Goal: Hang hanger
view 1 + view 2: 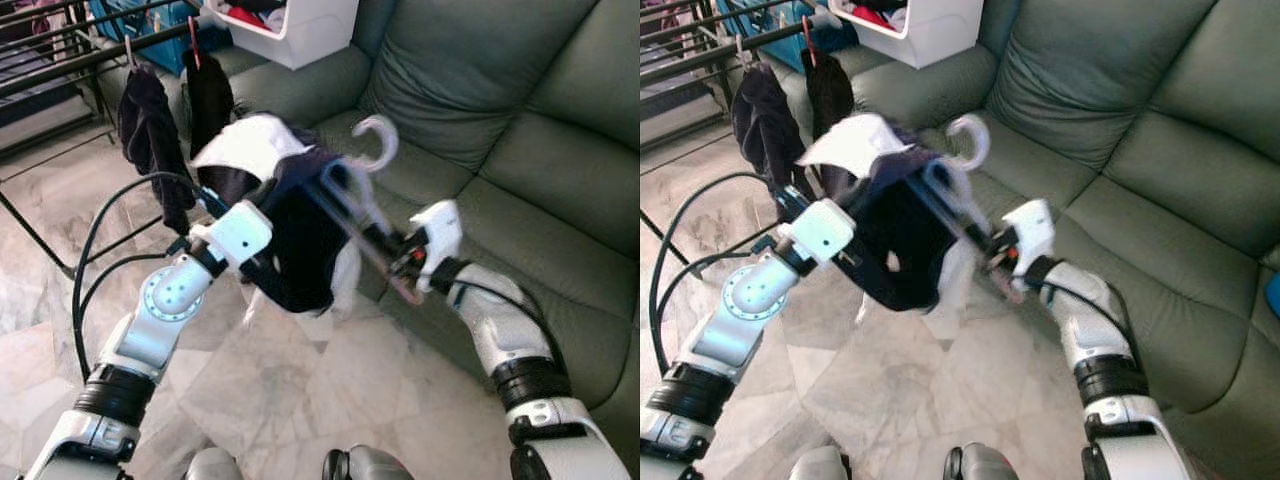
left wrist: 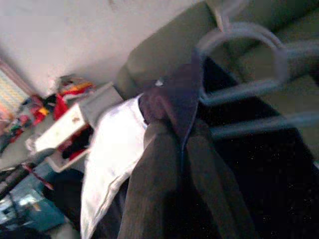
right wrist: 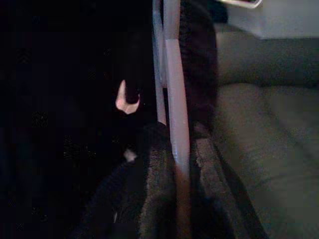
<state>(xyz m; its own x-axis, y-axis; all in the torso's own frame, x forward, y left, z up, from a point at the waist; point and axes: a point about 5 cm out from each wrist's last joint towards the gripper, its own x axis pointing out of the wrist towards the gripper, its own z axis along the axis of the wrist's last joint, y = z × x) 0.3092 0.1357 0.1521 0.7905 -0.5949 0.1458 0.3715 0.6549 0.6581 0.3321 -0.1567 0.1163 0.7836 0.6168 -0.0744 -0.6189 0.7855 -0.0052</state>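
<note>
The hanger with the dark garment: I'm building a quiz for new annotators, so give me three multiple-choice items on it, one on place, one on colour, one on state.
1. Where is the hanger?
A. on the rack
B. held up between both hands, in front of the sofa
C. on the floor

2. What colour is its hook?
A. red
B. black
C. pale grey-white

3. How does the right hand stand?
A. shut on the hanger's bar
B. open, apart from it
C. resting on the sofa

Key: 1 B, the left hand grips the garment and the right hand the bar, off the drying rack. 2 C, the hook curves pale above the cloth. 3 A, the right wrist view shows fingers clamping the bar.
</note>
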